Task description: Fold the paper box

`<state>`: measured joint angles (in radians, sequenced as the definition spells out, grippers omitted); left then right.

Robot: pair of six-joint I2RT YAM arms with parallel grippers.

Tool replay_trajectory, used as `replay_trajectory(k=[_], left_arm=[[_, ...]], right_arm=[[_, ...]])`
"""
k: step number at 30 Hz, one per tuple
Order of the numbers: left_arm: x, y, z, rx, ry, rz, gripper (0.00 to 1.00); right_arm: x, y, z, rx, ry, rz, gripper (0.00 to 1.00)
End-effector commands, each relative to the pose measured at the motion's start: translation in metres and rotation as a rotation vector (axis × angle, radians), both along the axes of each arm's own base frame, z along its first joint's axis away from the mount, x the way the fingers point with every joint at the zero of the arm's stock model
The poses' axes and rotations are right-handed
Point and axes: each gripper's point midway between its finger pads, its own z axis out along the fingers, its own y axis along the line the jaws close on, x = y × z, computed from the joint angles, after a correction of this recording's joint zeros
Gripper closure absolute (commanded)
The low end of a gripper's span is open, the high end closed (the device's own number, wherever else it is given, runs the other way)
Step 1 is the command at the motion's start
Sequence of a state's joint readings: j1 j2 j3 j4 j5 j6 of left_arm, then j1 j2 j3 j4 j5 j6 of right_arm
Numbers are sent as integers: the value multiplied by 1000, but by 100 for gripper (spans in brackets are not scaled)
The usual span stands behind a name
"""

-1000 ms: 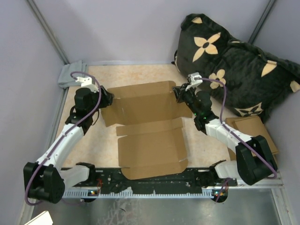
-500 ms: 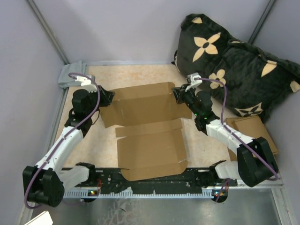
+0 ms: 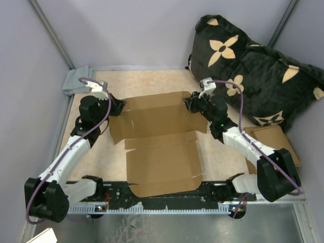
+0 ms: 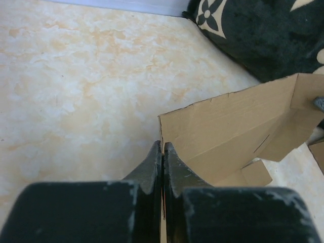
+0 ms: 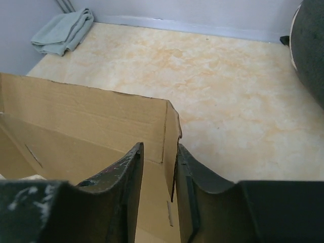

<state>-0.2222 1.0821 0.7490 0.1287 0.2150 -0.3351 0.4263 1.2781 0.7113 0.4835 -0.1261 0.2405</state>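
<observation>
Both tools on paper box [image 3: 157,134] far corners | L tool [image 4: 162,148] pinching edge | R tool [image 5: 158,152] astride flap, grip unclear

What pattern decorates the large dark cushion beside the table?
Tan four-petal flowers on the soft black cushion, clearest in the top external view.

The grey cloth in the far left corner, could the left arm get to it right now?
Probably not yet: the left gripper is shut on the paper box, so it must let go first. Otherwise, bare table lies between it and the cloth.

Lab test cell: grey partition walls [image 3: 126,30], marbled tabletop [image 3: 152,81], bolted arms.
</observation>
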Motion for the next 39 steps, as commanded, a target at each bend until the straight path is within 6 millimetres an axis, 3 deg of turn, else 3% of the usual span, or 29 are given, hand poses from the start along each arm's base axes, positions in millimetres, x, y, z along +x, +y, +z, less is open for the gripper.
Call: replay_trajectory(k=[1, 5, 13, 22, 28, 39], left_arm=[[-9, -2, 26, 81, -112, -38, 100], [-19, 3, 41, 125, -194, -38, 100], [-31, -9, 53, 136, -276, -104, 100], [-48, -12, 67, 190, -425, -136, 100], [-60, -10, 77, 202, -559, -135, 100], [-67, -12, 80, 202, -600, -153, 100]], right_arm=[[5, -6, 44, -8, -32, -36, 62], [3, -15, 48, -89, 9, -58, 51], [-6, -24, 79, -197, 36, -48, 46], [-5, -23, 93, -292, 121, 3, 36], [-13, -13, 90, -333, 218, 97, 34], [-16, -14, 67, -398, 269, 138, 34]])
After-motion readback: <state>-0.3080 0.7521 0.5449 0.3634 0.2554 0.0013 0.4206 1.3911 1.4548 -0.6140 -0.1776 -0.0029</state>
